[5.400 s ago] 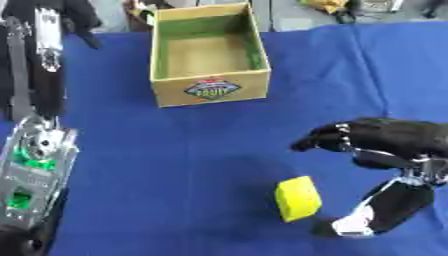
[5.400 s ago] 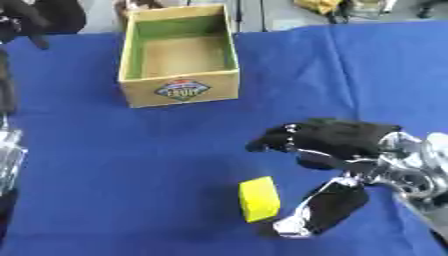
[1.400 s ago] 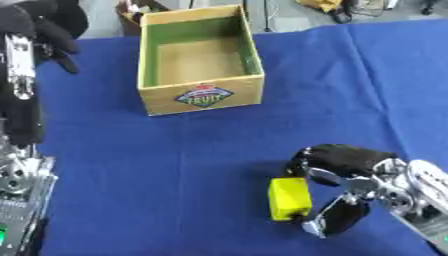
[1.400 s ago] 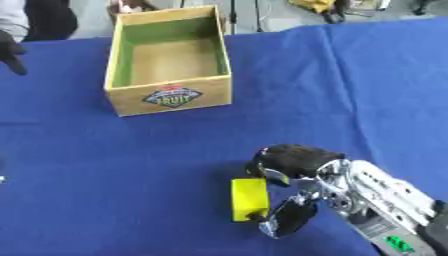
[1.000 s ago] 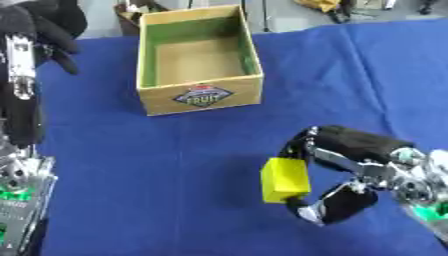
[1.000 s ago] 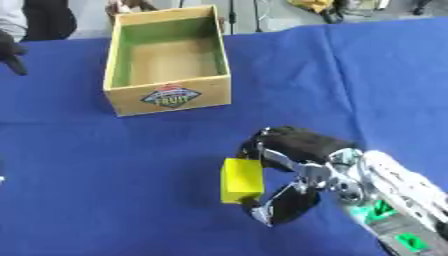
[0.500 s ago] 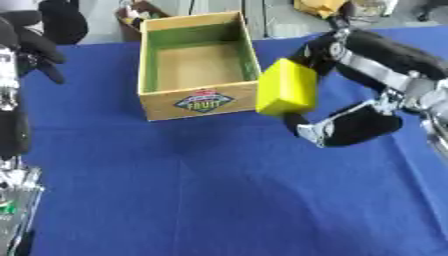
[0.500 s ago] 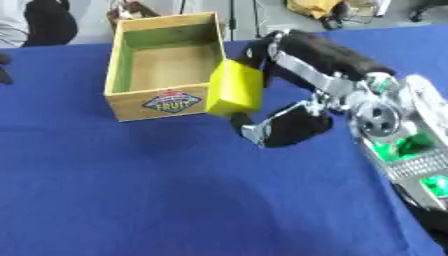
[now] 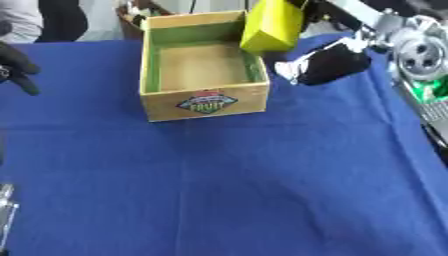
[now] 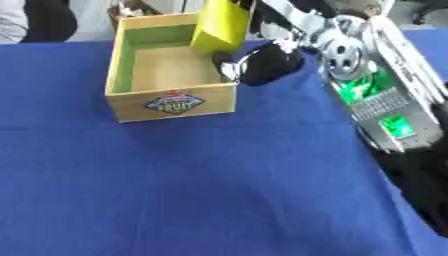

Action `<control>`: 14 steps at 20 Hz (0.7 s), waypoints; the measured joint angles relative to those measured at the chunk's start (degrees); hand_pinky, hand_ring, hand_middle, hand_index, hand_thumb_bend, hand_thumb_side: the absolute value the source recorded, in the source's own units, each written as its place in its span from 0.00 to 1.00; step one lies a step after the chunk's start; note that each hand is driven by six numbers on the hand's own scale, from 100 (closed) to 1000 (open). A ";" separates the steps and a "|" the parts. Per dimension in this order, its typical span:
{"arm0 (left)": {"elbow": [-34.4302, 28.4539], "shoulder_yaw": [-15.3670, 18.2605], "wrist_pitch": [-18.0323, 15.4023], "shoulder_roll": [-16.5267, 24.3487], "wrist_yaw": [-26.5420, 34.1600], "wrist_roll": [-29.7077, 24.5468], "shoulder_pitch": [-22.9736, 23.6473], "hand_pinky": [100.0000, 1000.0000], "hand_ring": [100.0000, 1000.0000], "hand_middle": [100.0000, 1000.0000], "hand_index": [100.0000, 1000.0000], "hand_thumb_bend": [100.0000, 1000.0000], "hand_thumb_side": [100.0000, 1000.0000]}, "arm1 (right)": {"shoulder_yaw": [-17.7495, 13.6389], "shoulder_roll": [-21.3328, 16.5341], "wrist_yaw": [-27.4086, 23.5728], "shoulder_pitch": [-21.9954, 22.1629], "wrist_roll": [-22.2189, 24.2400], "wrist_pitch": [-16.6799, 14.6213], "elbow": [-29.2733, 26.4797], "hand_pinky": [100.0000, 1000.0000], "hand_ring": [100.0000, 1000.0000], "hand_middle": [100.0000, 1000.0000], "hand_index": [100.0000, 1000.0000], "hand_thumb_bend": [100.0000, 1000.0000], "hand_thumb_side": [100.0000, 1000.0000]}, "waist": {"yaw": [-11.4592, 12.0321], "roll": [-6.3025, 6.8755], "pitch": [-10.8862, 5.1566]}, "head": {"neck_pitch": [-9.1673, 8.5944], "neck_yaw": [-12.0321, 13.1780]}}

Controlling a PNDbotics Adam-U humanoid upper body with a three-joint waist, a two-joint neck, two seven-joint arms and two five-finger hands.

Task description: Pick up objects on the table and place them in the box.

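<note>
Left hand (image 9: 16, 70): dark fingers at the left edge of the left eye view, well left of the box (image 9: 203, 102), idle; curl of the fingers not clear enough to call. Cloth (image 9: 262, 190) blue and bare in front of the box.

Box: open-topped, green inside, logo on the near wall, floor showing nothing in it.

Block (image 9: 273, 24): yellow, held up over the box's right wall toward the far corner, tilted, overhanging the rim rather than centred over the opening.

Right hand (image 9: 328, 64): just right of the box, reaching in from the upper right; thumb low beside the right wall, fingers at the top of the block and mostly hidden behind it, apparently pinched on the block.

Step in hand: the drop. To do well:
- Carry the block further left, off the right wall and over the middle of the box.
- Lower before letting go, so the block clears the rim and does not bounce out.
- Keep the thumb off the right wall; a knock there would likely slide the box.
- Open only once the block's lower edge sits below the rim, then lift straight up and out.
</note>
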 measured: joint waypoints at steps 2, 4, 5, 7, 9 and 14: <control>0.00 -0.05 -0.09 -0.03 0.14 -0.09 -0.34 0.23 0.40 0.37 0.66 0.00 0.85 | -0.54 1.04 0.28 -1.68 -2.66 -0.65 4.29 0.69 0.57 0.16 0.22 0.00 0.08 | 1.24 -0.12 0.60 | -0.61 -1.15; 0.00 -0.34 -0.20 -0.12 0.31 -0.25 -0.56 0.23 0.40 0.38 0.66 0.00 0.85 | -1.19 2.29 0.39 -3.23 -5.66 -1.15 8.39 0.68 0.57 0.16 0.22 0.00 0.07 | 2.39 -0.13 1.11 | -1.11 -2.43; 0.00 -0.37 -0.23 -0.32 0.36 -0.33 -0.84 0.23 0.40 0.38 0.66 0.00 0.85 | -1.57 3.03 0.53 -4.00 -7.53 -1.37 10.47 0.68 0.56 0.15 0.22 0.00 0.07 | 3.00 -0.13 1.36 | -1.38 -3.14; 0.00 -0.64 -0.38 -0.64 0.43 -0.57 -1.37 0.23 0.40 0.37 0.66 0.00 0.85 | -2.40 4.56 1.31 -5.47 -12.26 -1.83 14.75 0.67 0.56 0.15 0.22 0.00 0.07 | 4.20 -0.12 1.89 | -1.90 -4.67; 0.00 -0.76 -0.49 -1.08 0.62 -0.84 -1.83 0.23 0.39 0.37 0.66 0.00 0.85 | -3.34 6.01 2.49 -6.69 -18.18 -2.39 19.18 0.67 0.56 0.15 0.22 0.00 0.07 | 5.43 -0.09 2.32 | -2.47 -6.28; 0.00 -1.09 -0.72 -1.75 1.09 -1.29 -2.76 0.23 0.39 0.37 0.66 0.00 0.85 | -4.86 8.34 5.57 -8.30 -31.70 -4.47 29.88 0.66 0.56 0.14 0.22 0.00 0.06 | 8.32 -0.19 3.47 | -3.88 -9.88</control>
